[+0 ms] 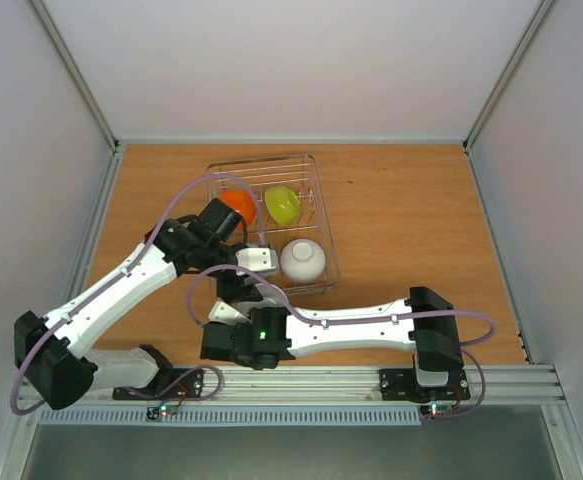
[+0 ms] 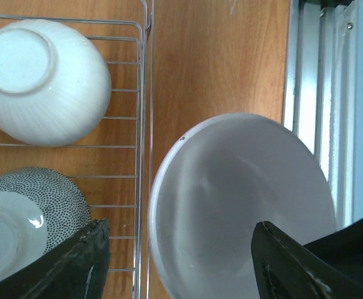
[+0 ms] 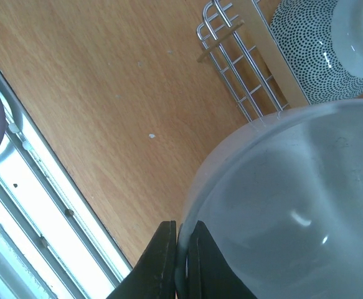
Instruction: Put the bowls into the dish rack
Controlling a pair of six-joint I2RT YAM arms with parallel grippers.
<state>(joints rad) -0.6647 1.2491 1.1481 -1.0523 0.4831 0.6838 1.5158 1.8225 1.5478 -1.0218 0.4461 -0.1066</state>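
Note:
The silver wire dish rack (image 1: 316, 175) holds an orange bowl (image 1: 239, 205), a lime green bowl (image 1: 282, 204) and an upturned white bowl (image 1: 303, 259). In the left wrist view that white bowl (image 2: 41, 81) and a grey dotted bowl (image 2: 25, 212) lie upside down in the rack (image 2: 145, 93). A second white bowl (image 2: 243, 205) hangs just outside the rack's near edge. My right gripper (image 3: 182, 227) is shut on its rim (image 3: 293, 205). My left gripper (image 2: 180, 227) stands open astride that bowl's rim, one finger over the rack and one inside the bowl, not touching it.
The rack's near corner (image 3: 231, 56) and the grey dotted bowl (image 3: 318, 56) lie just beyond the held bowl. An aluminium rail (image 1: 371, 375) runs along the table's near edge, close under both grippers. Both arms cross in front of the rack.

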